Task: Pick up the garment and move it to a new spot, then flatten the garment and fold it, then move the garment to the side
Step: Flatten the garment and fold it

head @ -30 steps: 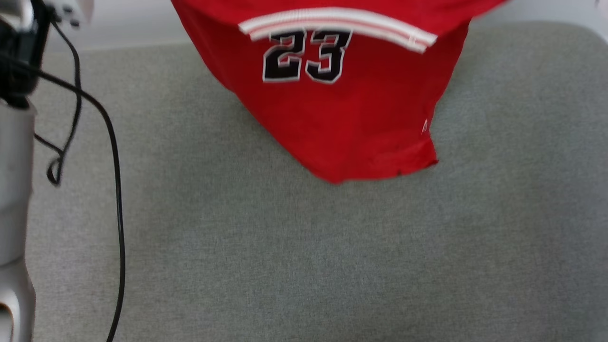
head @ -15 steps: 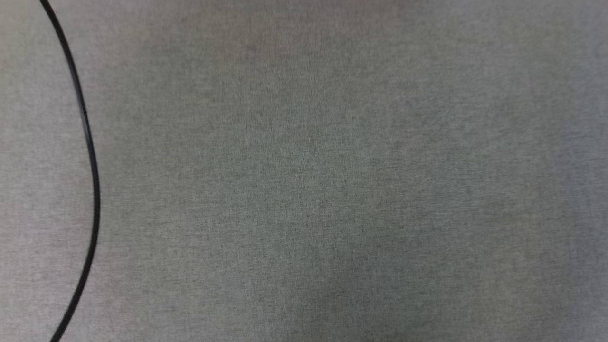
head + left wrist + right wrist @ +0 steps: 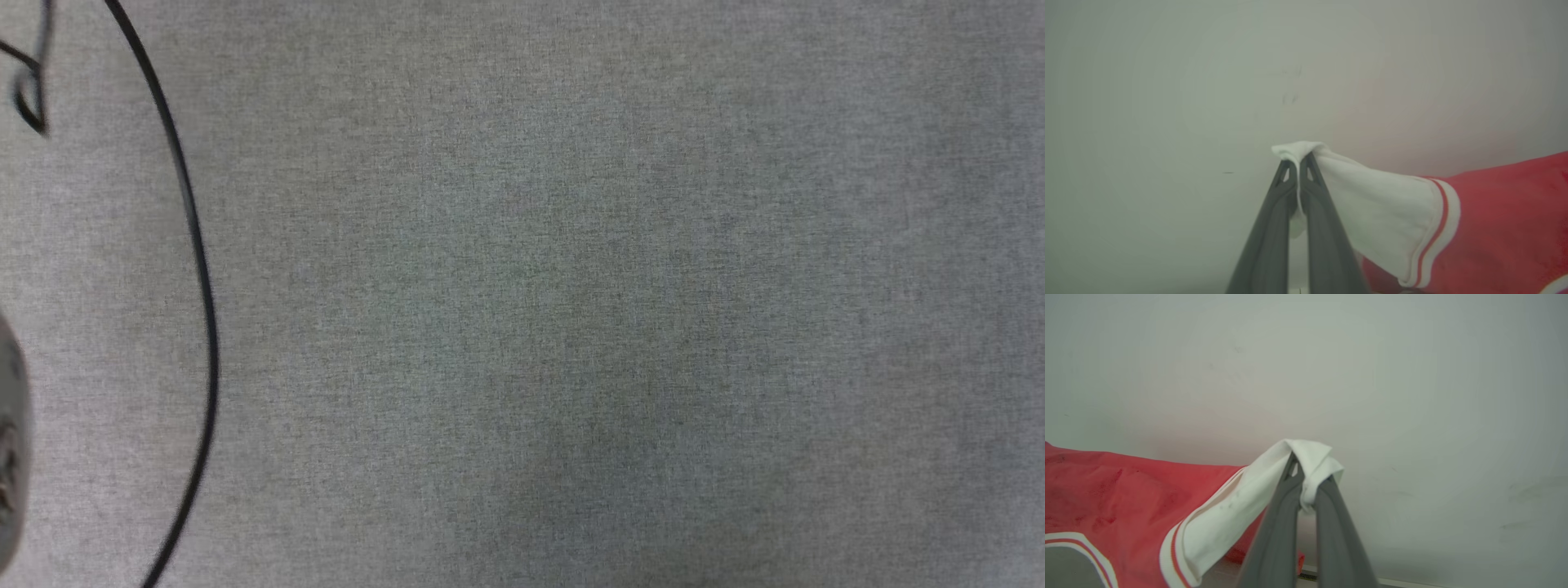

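Pinching one white sleeve end of garment w/ left tool, other end w/ right tool, both clamped tight. Hanging stretched btw them, long axis tool-to-tool, in front of pale wall. Prob. needs even lowering.

The garment is running off the left wrist view's right and bottom edges, its sleeve end partly hiding between the 2 fingers of the left gripper. In the head view, a black cable and a blurred grey shape are being cut by the edges.
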Robot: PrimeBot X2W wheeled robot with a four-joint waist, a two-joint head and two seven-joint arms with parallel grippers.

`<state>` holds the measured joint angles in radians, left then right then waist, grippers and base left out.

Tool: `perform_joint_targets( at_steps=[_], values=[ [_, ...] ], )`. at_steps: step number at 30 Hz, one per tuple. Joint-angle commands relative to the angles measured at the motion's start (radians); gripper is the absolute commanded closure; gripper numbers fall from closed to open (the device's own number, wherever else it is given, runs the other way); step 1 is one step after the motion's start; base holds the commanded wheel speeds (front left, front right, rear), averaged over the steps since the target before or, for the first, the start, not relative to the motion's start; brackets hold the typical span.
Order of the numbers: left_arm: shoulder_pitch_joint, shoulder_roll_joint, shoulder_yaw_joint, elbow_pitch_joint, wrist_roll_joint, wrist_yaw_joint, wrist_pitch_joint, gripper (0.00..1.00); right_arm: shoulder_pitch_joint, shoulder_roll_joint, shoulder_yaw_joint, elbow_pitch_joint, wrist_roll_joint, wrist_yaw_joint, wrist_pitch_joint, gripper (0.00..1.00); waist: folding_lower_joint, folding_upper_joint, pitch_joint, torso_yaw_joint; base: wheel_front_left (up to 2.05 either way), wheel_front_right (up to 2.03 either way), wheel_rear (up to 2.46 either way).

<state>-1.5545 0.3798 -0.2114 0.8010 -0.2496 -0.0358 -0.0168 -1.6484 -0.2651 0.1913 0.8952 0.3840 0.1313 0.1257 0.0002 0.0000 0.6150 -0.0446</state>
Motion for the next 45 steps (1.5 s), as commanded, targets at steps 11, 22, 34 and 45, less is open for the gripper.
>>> perform_joint_targets(
  at_steps=[11, 22, 34, 45],
  values=[
    [0.341, -0.002, 0.056, 0.128, -0.122, -0.053, -0.120, 1.00, 0.329, 0.004, 0.136, 0.051, 0.198, -0.001, -0.109, 1.00, -0.0002, 0.0000, -0.097, -0.020, 0.00, 0.00, 0.00],
    [0.689, -0.018, 0.074, 0.118, -0.192, -0.078, -0.216, 1.00, 0.705, -0.052, 0.246, -0.039, 0.347, -0.001, -0.200, 1.00, -0.0002, 0.0000, -0.284, -0.022, 0.00, 0.00, 0.00],
    [1.091, 0.008, 0.109, -0.107, -0.235, -0.006, -0.199, 1.00, 1.019, -0.106, 0.283, -0.161, 0.394, -0.001, -0.217, 1.00, -0.0002, 0.0000, -0.475, -0.024, 0.00, 0.00, 0.00],
    [1.564, -0.006, 0.132, -0.561, -0.267, 0.155, -0.058, 1.00, 1.392, -0.084, 0.129, -0.279, 0.382, -0.001, -0.213, 1.00, -0.0002, 0.0000, -0.583, -0.002, 0.00, 0.00, 0.00]
  ],
)
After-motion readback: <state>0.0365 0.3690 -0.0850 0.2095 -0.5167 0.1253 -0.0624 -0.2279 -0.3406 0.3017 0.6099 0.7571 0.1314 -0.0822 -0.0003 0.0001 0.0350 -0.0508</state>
